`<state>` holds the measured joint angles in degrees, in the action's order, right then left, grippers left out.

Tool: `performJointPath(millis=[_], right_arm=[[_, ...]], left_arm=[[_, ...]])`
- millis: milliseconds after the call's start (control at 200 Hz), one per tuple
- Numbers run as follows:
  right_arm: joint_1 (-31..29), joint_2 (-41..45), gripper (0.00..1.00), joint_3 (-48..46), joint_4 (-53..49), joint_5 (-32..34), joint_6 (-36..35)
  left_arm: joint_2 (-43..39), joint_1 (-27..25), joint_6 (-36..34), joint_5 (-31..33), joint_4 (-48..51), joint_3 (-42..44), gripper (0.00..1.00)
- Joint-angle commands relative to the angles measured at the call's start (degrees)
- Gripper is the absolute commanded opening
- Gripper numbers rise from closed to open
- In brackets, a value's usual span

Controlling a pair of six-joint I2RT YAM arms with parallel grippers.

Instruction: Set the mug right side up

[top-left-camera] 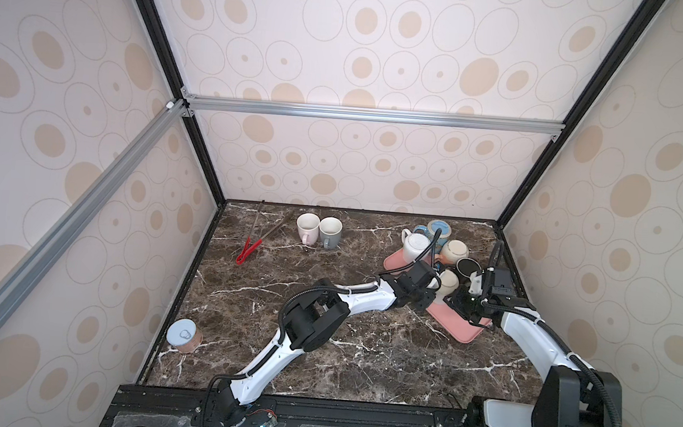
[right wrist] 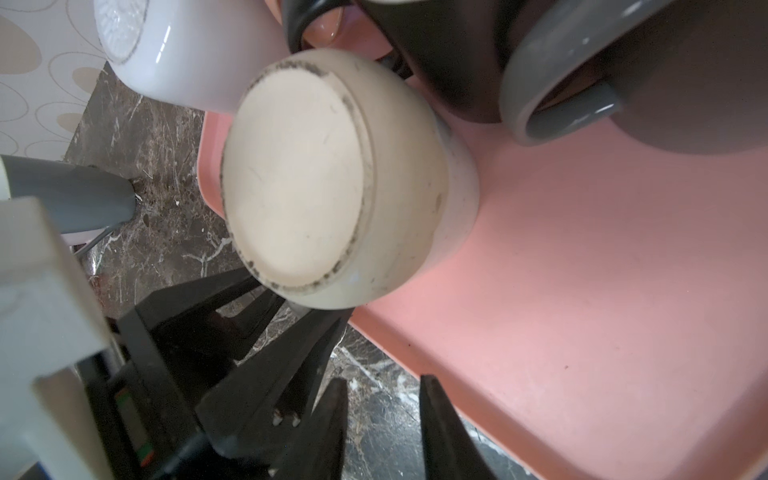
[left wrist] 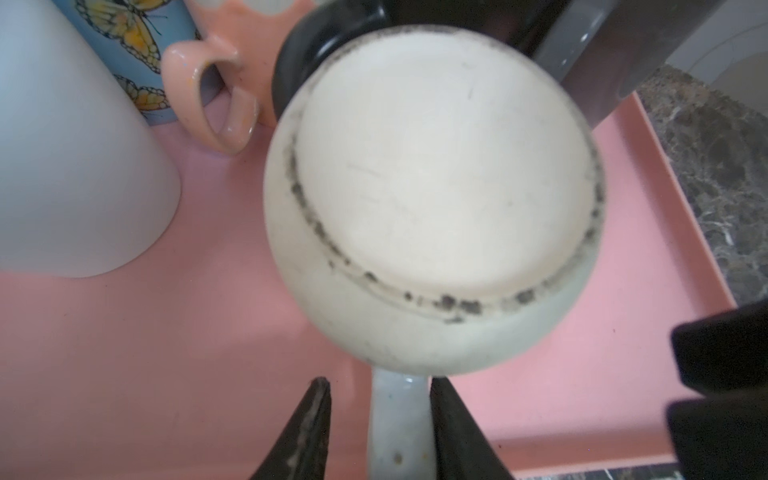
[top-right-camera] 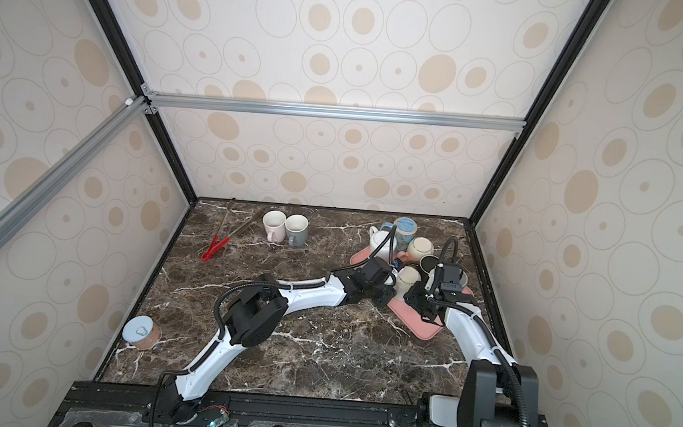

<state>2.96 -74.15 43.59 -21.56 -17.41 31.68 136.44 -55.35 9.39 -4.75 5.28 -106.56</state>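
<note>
The mug sits base-up on the tray, unturned; the left gripper, jaws narrow, straddles its handle, seemingly loosely.

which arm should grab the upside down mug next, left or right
Left: the left gripper straddles the mug's handle; the right gripper hangs empty by the tray edge.

I look down in both top views from high at the front, marble table across the lower frame, my wrist views close over cream mug and pink tray, shared from different sides.
</note>
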Motion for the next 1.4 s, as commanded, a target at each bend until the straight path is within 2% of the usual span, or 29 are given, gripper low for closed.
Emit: performJointPath(millis=[0, 610, 755, 880, 1000, 1395], right_arm=[[0.21, -0.8, 0.33, 0.02, 0.06, -0.32, 0.22], [0.2, 1.02, 0.33, -0.91, -1.42, 0.88, -0.76], [0.21, 0.78, 0.33, -0.7, -1.43, 0.67, -0.81], [0.2, 0.42, 0.33, -0.55, -1.4, 0.45, -0.76], [0.22, 0.27, 0.33, -0.6, -1.38, 0.3, -0.78], [0.21, 0.08, 0.33, -0.7, -1.43, 0.19, -0.84]], left_arm=[[-3.99, -0.46, -1.21, 0.77, 0.19, -0.1, 0.4], [-1.17, -0.29, -0.86, -0.17, 0.27, -1.11, 0.38], [-1.0, -0.28, -1.04, 0.0, 0.58, -1.19, 0.39], [-0.91, -0.24, -1.48, 0.34, 0.83, -1.19, 0.45], [-0.66, -0.26, -1.52, 0.45, 0.96, -1.15, 0.46], [-0.33, -0.28, -1.57, 0.63, 0.7, -0.99, 0.4]])
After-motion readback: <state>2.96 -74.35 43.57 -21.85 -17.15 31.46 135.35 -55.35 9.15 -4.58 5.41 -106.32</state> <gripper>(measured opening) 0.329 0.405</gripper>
